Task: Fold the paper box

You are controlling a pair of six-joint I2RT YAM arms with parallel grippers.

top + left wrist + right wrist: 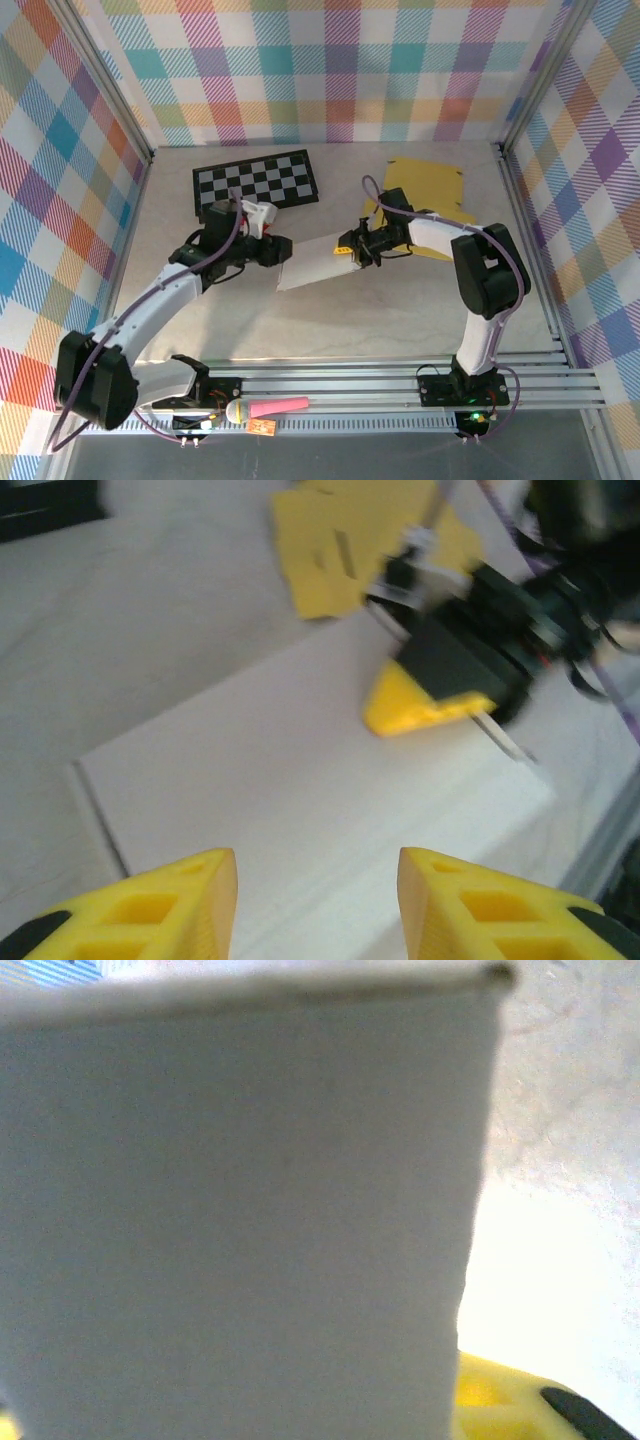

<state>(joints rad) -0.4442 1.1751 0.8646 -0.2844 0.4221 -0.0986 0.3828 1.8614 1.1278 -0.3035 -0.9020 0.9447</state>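
The white paper box (315, 263) is held flattened above the table between the two arms. My left gripper (280, 250) is at its left edge; in the left wrist view its yellow fingers (180, 900) stand open over the white panel (300, 770), holding nothing. My right gripper (350, 250) is at the box's right edge, and one of its yellow fingers (415, 705) rests on top of the panel. In the right wrist view the box (240, 1210) sits close to the lens and hides the jaw gap, with one finger (500, 1400) showing at the lower right.
Yellow paper sheets (425, 185) lie at the back right, just behind the right arm. A black-and-white checkerboard (255, 180) lies at the back left. Checked walls close in the table on three sides, and an aluminium rail (400, 385) runs along the near edge.
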